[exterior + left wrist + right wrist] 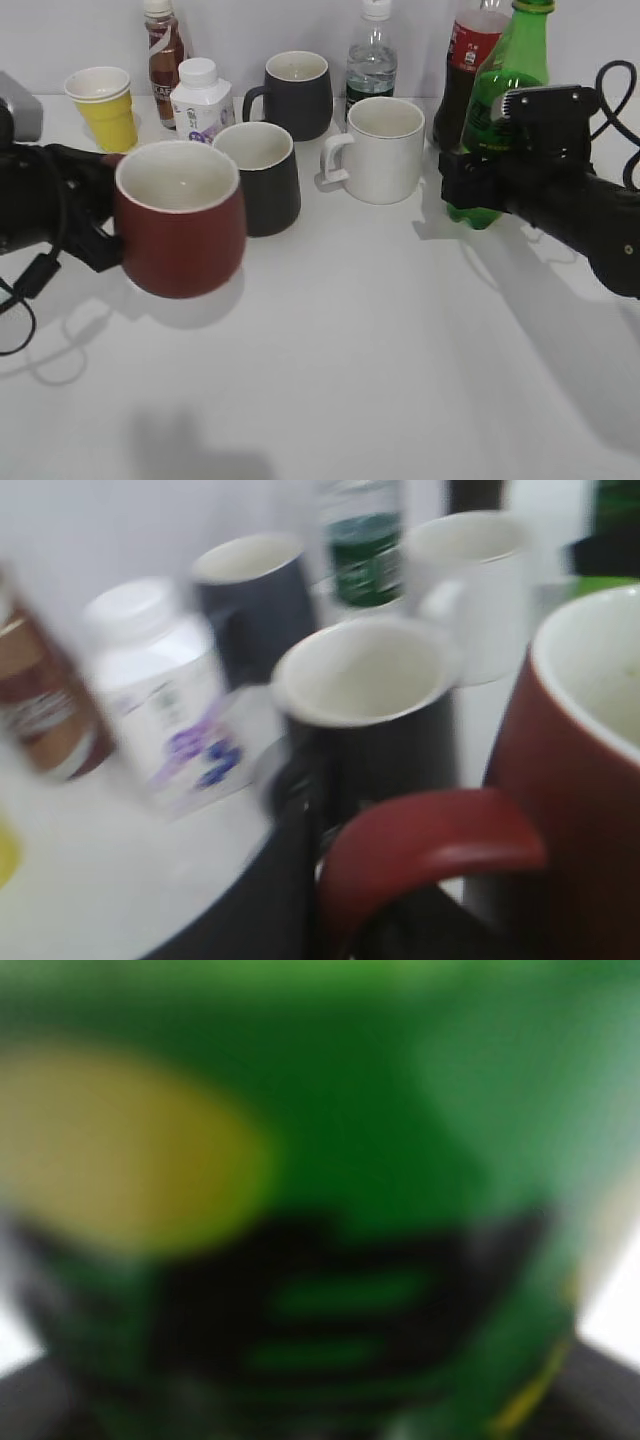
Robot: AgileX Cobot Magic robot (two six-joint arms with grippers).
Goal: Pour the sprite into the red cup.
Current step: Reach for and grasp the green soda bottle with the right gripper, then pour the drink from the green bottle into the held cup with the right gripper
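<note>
My left gripper (100,215) clamps the red cup (180,217) by its handle at table (380,350) left, right gripper (470,180) closed around the upright sprite (505,90) beside the cola (468,60).

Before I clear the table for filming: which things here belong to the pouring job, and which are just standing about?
In the job: sprite, red cup, left gripper, right gripper.

Standing about: two black mugs, white mug, yellow cup, cola bottle, water bottle, white bottle, brown bottle.

Four mugs (180,220), five bottles (505,110), one paper cup (103,105)
</note>
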